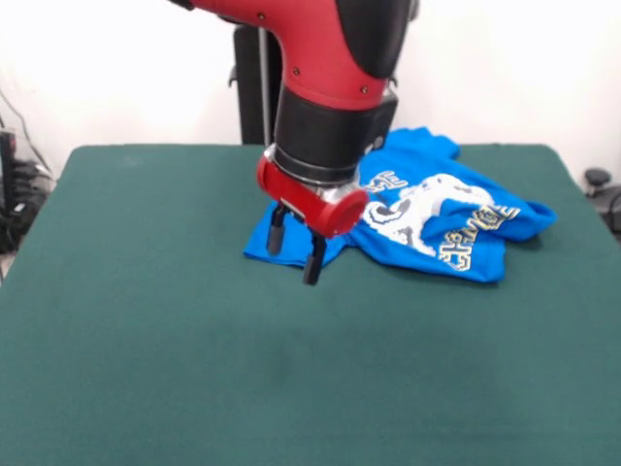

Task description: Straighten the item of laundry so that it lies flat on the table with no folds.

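We see the tool (295,254) with its two fingers spread and empty, poised over the lower-left corner of the T-shirt (437,218). The shirt lies crumpled right of centre, stretching toward the upper right. The worktop (146,340) seems bare to the left and below.
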